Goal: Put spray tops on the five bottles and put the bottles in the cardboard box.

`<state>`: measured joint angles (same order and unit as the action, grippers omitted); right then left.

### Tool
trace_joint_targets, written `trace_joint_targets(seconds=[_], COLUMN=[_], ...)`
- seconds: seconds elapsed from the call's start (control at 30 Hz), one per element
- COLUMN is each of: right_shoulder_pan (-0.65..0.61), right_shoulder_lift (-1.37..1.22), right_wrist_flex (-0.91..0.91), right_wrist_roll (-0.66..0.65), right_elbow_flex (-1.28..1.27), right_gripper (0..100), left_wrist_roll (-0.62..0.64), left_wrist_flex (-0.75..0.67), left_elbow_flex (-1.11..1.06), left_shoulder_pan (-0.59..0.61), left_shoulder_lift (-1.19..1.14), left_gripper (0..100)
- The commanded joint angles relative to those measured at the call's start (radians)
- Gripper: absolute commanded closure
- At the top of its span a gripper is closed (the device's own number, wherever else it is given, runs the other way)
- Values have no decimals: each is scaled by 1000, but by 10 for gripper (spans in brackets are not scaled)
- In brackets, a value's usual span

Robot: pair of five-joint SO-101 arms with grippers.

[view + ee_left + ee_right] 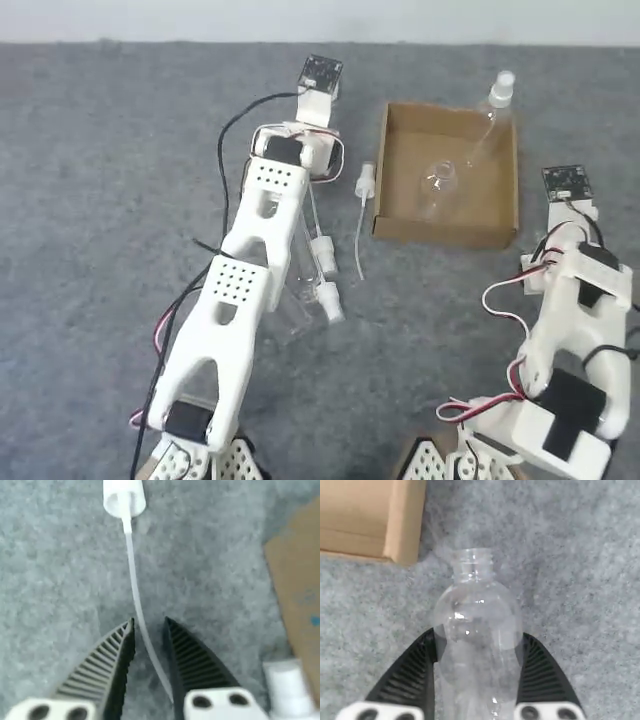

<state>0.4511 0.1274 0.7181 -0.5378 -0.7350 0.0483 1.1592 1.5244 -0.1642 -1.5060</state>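
Straddling the spray top (125,499)'s thin, bendy tube (133,575) on the carpet (55,580) beside the cardboard box (297,585), our left gripper (149,626) sits narrowly open; we'd grip its rigid nozzle end instead. Our right gripper (479,637) clamps the light, slick bottle (477,607) by its belly.

Uncapped clear btl (477,630); spray top (125,499) loose

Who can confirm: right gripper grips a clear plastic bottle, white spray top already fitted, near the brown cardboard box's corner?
Wrong on one point: the clear plastic bottle has no spray top; the right wrist view shows its threaded neck bare and open. The rest stands: the right gripper grips it, near the corner of the brown cardboard box.
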Motion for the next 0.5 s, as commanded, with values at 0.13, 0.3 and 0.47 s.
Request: trace_joint_targets(seconds=[0.13,0.3,0.47], right_shoulder_pan=[-12,-12,-12], right_shoulder_lift=[24,24,24], right_wrist_flex=[-19,-18,-19], right_wrist_roll=[-9,-9,-9], right_elbow_flex=[8,8,8], right_gripper=[939,939,939], left_wrist_roll=[0,3,-2], left_wrist_flex=[126,172,298], left_elbow_flex=[18,143,142], left_shoulder_pan=[9,60,100], left_shoulder_lift=[68,77,153], left_gripper=[991,991,991])
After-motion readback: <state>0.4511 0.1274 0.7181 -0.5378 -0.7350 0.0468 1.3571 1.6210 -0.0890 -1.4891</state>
